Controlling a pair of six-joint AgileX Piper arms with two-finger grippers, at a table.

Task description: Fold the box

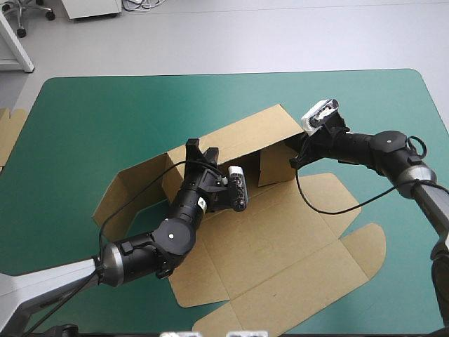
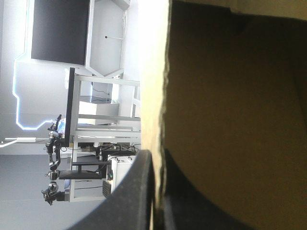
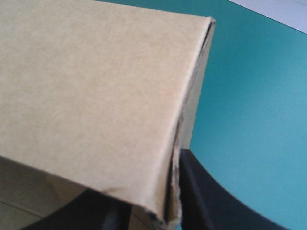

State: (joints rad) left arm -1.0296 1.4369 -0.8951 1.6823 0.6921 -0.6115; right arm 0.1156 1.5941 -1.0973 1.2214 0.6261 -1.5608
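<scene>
The brown box (image 1: 280, 246) lies in the middle of the teal-green table, its base and lid flat and its long back wall (image 1: 245, 137) raised. My left gripper (image 1: 198, 156) is shut on the left end of that wall. In the left wrist view the board's edge (image 2: 153, 96) runs between the black fingers (image 2: 134, 201) of the left gripper (image 2: 156, 191). My right gripper (image 1: 298, 153) is closing on the wall's right corner. In the right wrist view the folded corner (image 3: 86, 81) fills the space ahead of the right gripper (image 3: 170, 211).
A side flap (image 1: 123, 193) stands half raised at the box's left end. The lid's rounded flaps (image 1: 361, 246) reach toward the front right. More board (image 1: 8, 133) shows at the table's left edge. Bare teal-green cover (image 1: 105, 112) lies beyond the box.
</scene>
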